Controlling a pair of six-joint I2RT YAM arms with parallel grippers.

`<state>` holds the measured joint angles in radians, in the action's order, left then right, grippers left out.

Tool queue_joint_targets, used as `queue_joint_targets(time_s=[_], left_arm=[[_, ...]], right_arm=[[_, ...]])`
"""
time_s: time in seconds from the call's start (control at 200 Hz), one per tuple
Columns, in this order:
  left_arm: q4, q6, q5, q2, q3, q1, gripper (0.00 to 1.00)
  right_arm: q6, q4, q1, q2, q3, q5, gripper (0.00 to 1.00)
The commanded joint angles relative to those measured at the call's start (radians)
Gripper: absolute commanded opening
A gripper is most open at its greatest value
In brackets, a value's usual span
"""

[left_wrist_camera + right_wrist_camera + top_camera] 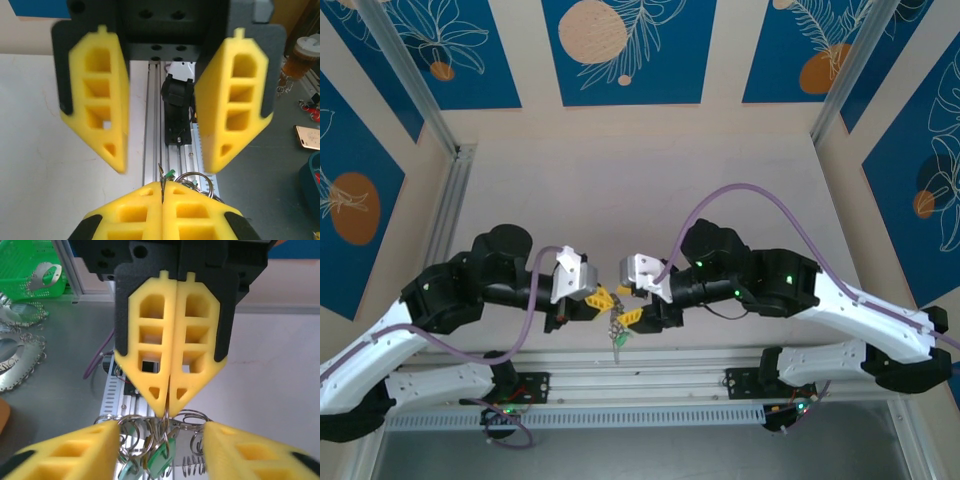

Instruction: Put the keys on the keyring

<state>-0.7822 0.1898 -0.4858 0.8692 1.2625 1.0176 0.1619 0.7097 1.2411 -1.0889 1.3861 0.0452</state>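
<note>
Keyring (616, 322) hangs over the bench's (650, 190) near edge, pinched in the left gripper (167, 410), fingers pressed together; keys (161, 456) dangle beneath, and the right gripper (161, 426) flanks them, jaws apart.

the two arms bend in from the sides, and their wrists come close together near the middle, just ahead of the bases. the left gripper (603, 297) and the right gripper (628, 312) face each other, tips pointing at tips. the left gripper's yellow fingers (150, 355) are pressed flat together. the right gripper's yellow fingers (97, 100) stand well apart.
</note>
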Motion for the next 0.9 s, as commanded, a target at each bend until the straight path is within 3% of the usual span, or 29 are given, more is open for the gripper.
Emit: queue_joint_targets(time_s=[0.0, 0.365, 0.895], left_arm=[[0.065, -0.013, -0.024, -0.030, -0.007, 0.005, 0.00], [0.147, -0.044, -0.075, -0.050, -0.037, 0.005, 0.00], [0.153, -0.047, -0.083, -0.056, -0.037, 0.005, 0.00]], right_arm=[[-0.029, -0.048, -0.010, 0.045, -0.031, 0.024, 0.52], [-0.090, -0.131, -0.076, 0.115, -0.091, 0.188, 0.43], [-0.099, -0.131, -0.092, 0.037, -0.071, 0.203, 0.23]])
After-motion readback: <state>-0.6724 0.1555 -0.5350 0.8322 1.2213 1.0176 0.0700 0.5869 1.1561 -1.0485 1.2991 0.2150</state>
